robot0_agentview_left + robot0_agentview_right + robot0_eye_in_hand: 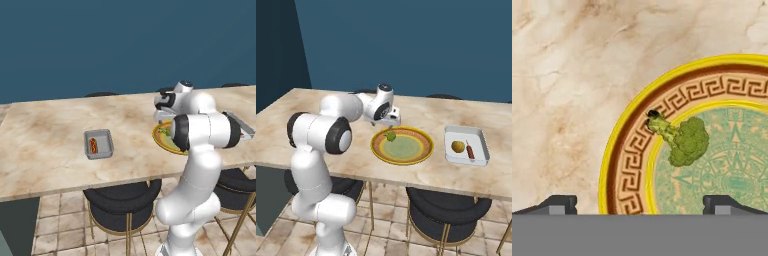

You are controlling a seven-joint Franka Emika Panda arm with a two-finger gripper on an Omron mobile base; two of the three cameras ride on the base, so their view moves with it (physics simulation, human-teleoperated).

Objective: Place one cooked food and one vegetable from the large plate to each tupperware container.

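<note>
Even, flat rendered light; sharp throughout

The large plate (423, 153), round with a yellow rim, brown patterned band and pale green centre, lies flat on the table with a broccoli floret (684, 141) at its ten o'clock edge, between two light-grey tupperware containers, one (106, 148) holding a hot dog (93, 145), the other (479, 137) a yellow piece (458, 146) and a sausage (470, 151).

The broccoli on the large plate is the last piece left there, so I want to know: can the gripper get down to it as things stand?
Probably yes. The gripper hangs above the large plate, jaws wide open, and nothing lies beside the broccoli.
</note>
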